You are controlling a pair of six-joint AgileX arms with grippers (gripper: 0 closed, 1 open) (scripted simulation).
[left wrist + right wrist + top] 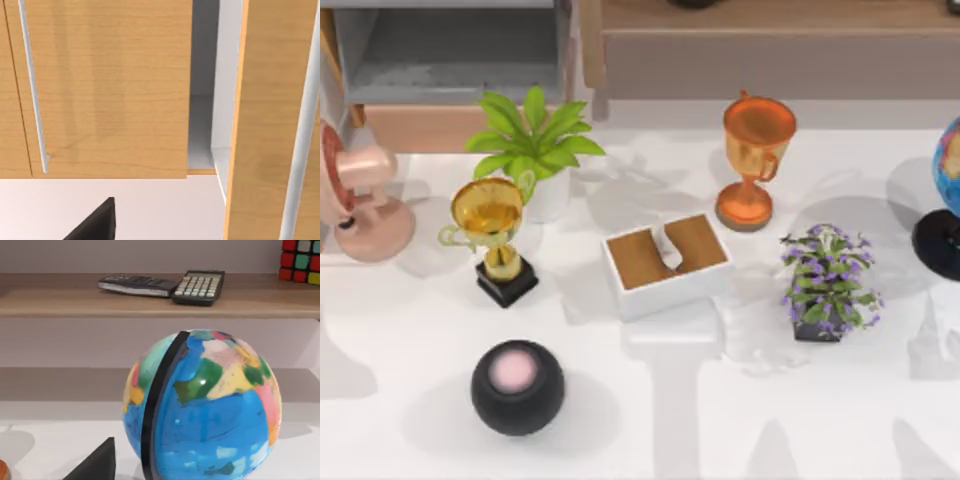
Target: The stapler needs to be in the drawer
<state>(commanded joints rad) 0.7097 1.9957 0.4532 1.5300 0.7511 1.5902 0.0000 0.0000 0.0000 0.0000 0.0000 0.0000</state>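
Note:
The drawer (450, 95) stands open at the table's back left, with grey inner walls and floor and a pale tan wooden front facing the table. The stapler is out of view. A dark part of my left gripper (95, 225) shows in the left wrist view, facing pale wooden fronts (110, 90) with white bar handles and a grey gap between them. A dark part of my right gripper (97, 465) shows in the right wrist view, just in front of the globe (200, 405).
On the table stand a pink fan (360, 200), a green plant (535, 140), a gold trophy (492, 235), a white tissue box (667, 262), an orange trophy (755, 160), a purple-flowered plant (825, 280), the globe (945, 195) and a black ball (517, 387). A shelf (75, 305) holds a calculator (199, 287).

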